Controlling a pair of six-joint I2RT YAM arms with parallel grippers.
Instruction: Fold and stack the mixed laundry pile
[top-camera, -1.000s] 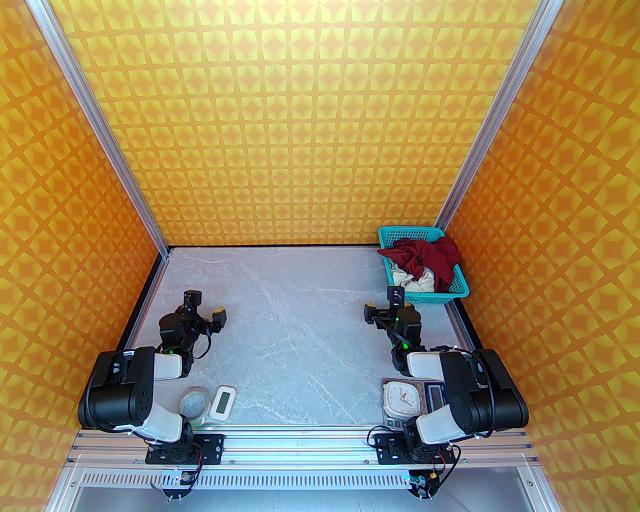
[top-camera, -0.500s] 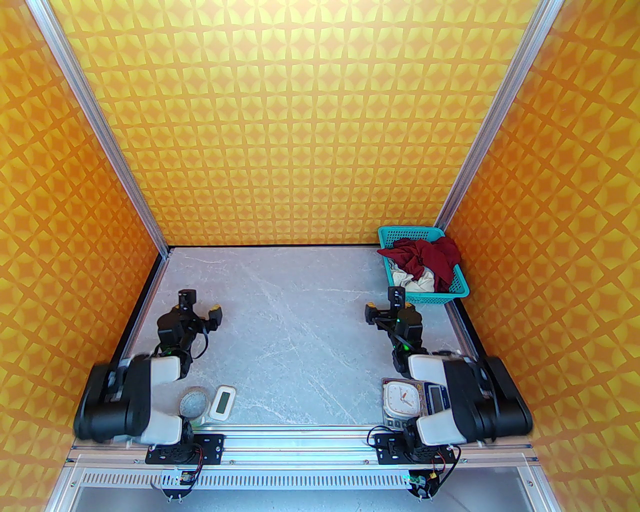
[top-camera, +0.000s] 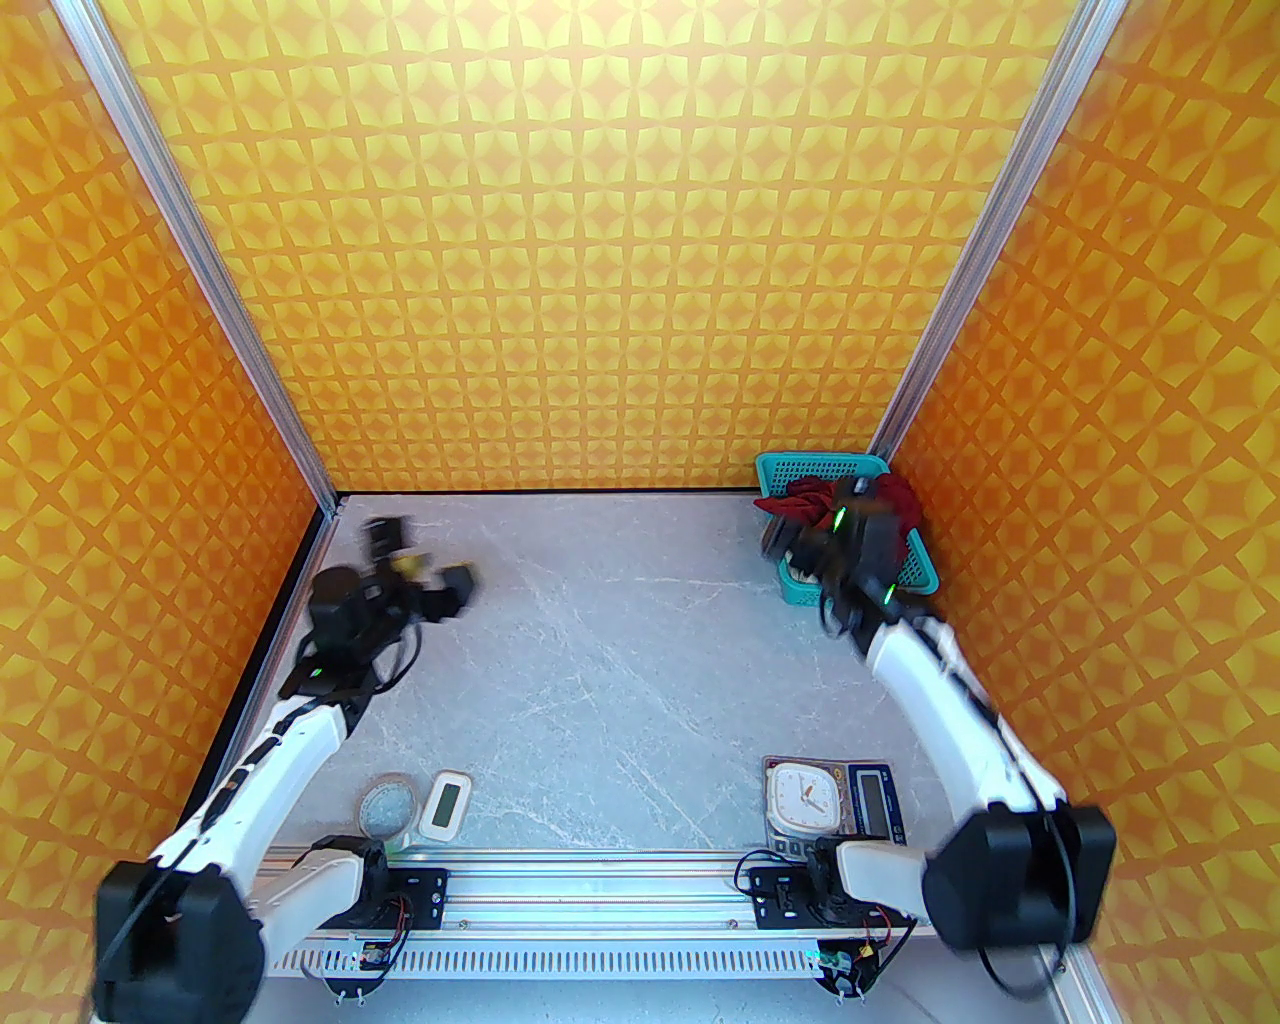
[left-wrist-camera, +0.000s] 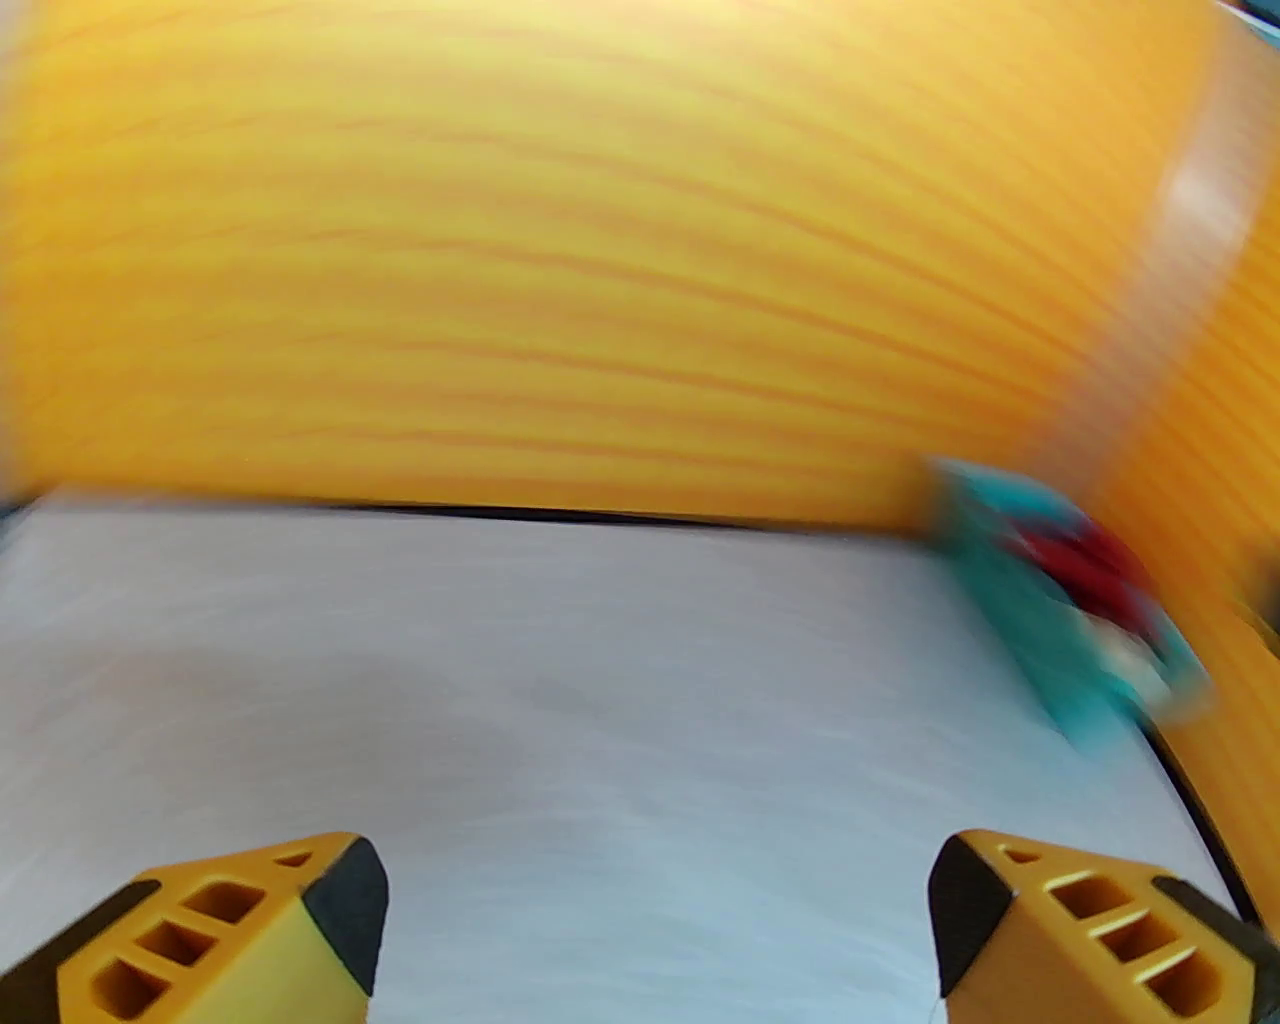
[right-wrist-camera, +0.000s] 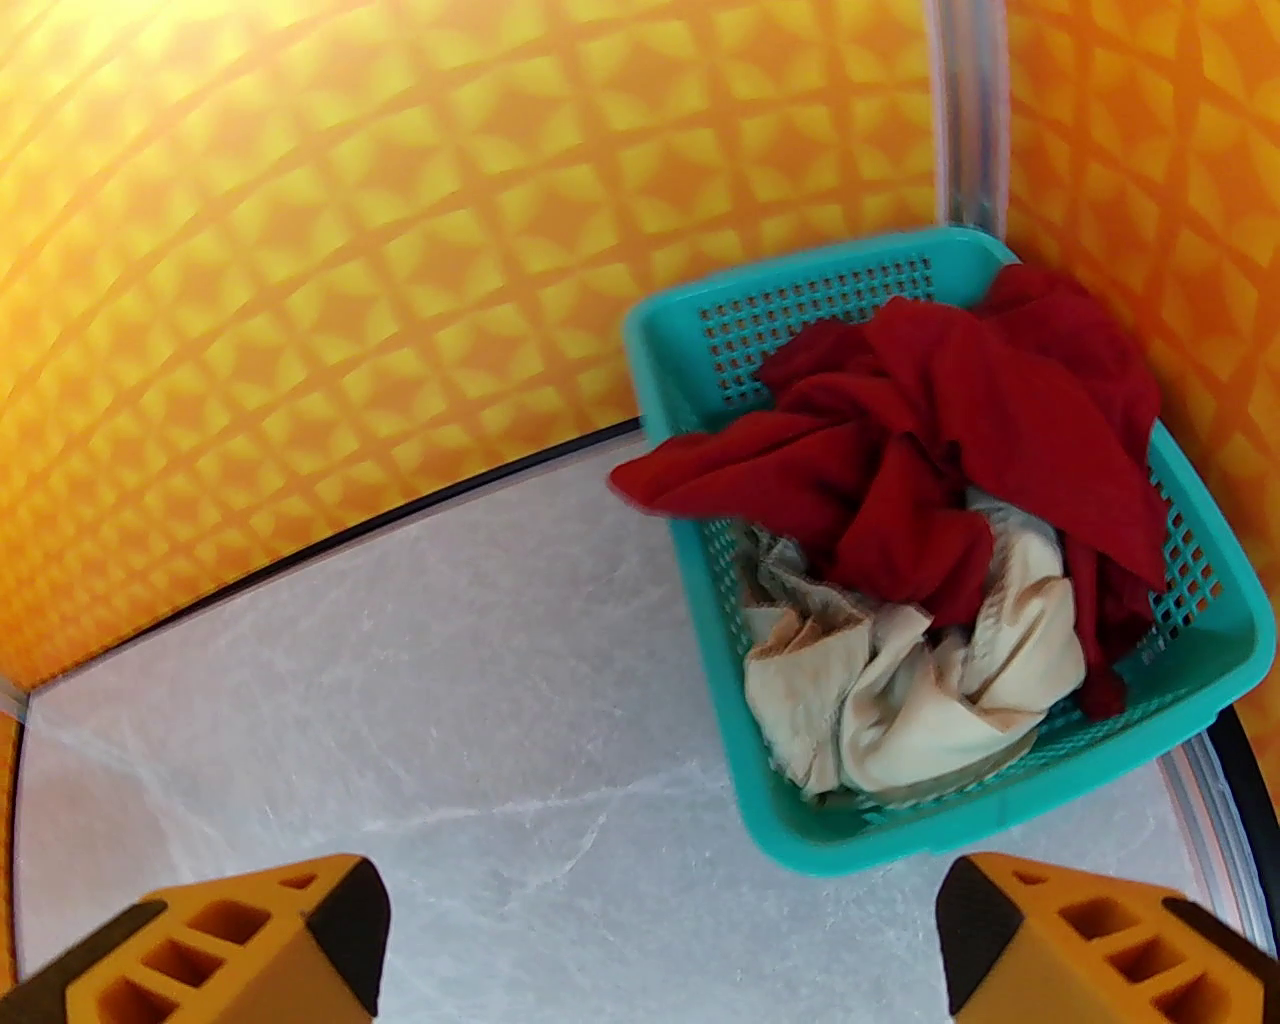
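The dark red shirt (right-wrist-camera: 950, 440) lies crumpled over the cream-white shorts (right-wrist-camera: 920, 680) in a teal mesh basket (right-wrist-camera: 1000, 810) at the table's back right corner. In the top view the shirt (top-camera: 803, 495) peeks out behind my right arm. My right gripper (top-camera: 795, 550) hovers at the basket's near-left side; in its wrist view the gripper (right-wrist-camera: 660, 950) is open and holds nothing. My left gripper (top-camera: 420, 565) hangs blurred over the back left of the table. The left wrist view shows that gripper (left-wrist-camera: 655, 920) open, with basket (left-wrist-camera: 1040, 630) and shirt (left-wrist-camera: 1085, 565) smeared far right.
A white clock on a scale (top-camera: 808, 795) stands near the right arm's base. A white display unit (top-camera: 445, 805) and a round lid (top-camera: 388, 805) lie near the left base. Orange patterned walls close in the grey marble table (top-camera: 600, 640) on three sides.
Both arms have unfolded and stretched away from their bases. The right gripper swung to the basket at the back right, and the left gripper moved farther back, still in motion.
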